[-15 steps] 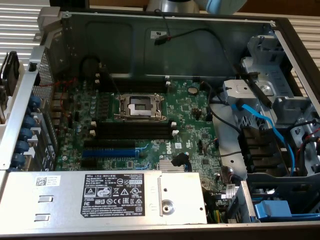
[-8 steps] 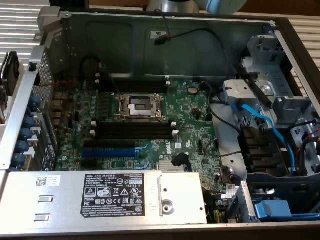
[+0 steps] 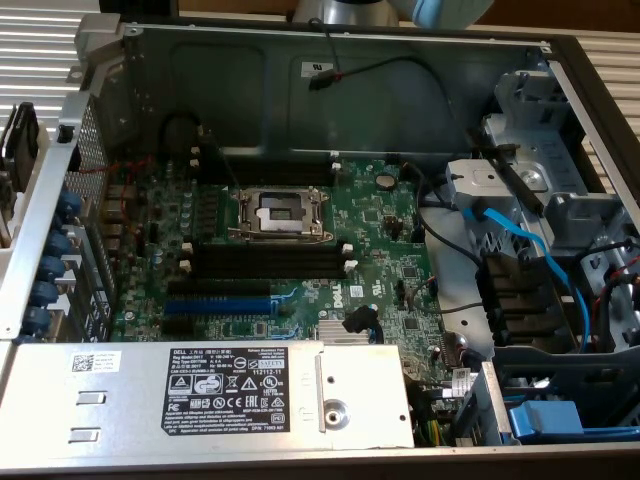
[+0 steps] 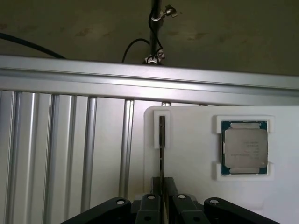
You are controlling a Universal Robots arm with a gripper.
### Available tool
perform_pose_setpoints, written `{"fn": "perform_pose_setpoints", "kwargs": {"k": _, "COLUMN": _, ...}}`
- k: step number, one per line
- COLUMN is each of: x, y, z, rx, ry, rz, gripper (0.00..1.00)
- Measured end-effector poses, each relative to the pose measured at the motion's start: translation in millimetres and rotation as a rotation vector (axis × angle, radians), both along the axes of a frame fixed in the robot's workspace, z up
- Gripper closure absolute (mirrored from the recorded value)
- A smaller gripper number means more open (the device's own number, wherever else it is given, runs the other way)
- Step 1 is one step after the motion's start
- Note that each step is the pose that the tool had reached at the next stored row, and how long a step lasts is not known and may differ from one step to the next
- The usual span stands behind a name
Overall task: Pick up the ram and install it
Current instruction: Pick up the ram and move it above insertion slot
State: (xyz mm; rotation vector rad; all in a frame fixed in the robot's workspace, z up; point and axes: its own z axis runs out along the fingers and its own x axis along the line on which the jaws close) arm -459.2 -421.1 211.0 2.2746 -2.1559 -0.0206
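Closest to the lens you've got the end effector [image 4: 162, 207]. Its black fingers [image 4: 149, 205] are pinched in on both flat sides of the ram [image 4: 162, 158]. You see the ram edge-on, as a thin strip running from betw. the fingers out to a narrow pocket in the white tray [image 4: 196, 186], where its far end sits. So the end effector is clenched on the ram, and the ram is at the tray's pocket. You can't tell whether it's seated there or lifted a touch.

On the same tray, beside the ram but apart from it, a processor chip [image 4: 244, 148] lies flat in a square recess. The tray rests on the ribbed tabletop [image 4: 56, 149], w/ an aluminium rail [image 4: 140, 79] running across just past it. A black cable [image 4: 152, 28] hangs beyond the rail.

In the exterior view you're looking into the open computer case [image 3: 300, 60], w/ the green motherboard [image 3: 380, 230] flat inside. The chip socket [image 3: 278, 212] sits approx. mid-board. The black slots [image 3: 265, 262] w/ white end clips lie just on its near side. The blue slot [image 3: 218, 305] is nearer again, toward the exterior view's left. A grey power supply [image 3: 215, 385] w/ a printed label runs along the near edge. Blue cables [image 3: 520, 240] cross the drive bay on the exterior view's right. Part of the arm [image 3: 440, 8] shows above the case's far wall.
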Motion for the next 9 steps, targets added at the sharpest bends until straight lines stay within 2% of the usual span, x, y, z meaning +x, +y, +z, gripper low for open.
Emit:
{"fn": "perform_pose_setpoints", "kwargs": {"k": 5, "x": 0.0, "y": 0.0, "z": -1.4, "rx": 0.0002, "ry": 0.0052, "rz": 0.004, "gripper": 0.82}}
{"fn": "perform_pose_setpoints", "kwargs": {"k": 9, "x": 0.0, "y": 0.0, "z": -2.0, "rx": 0.0001, "ry": 0.0065, "rz": 0.012, "gripper": 0.82}}
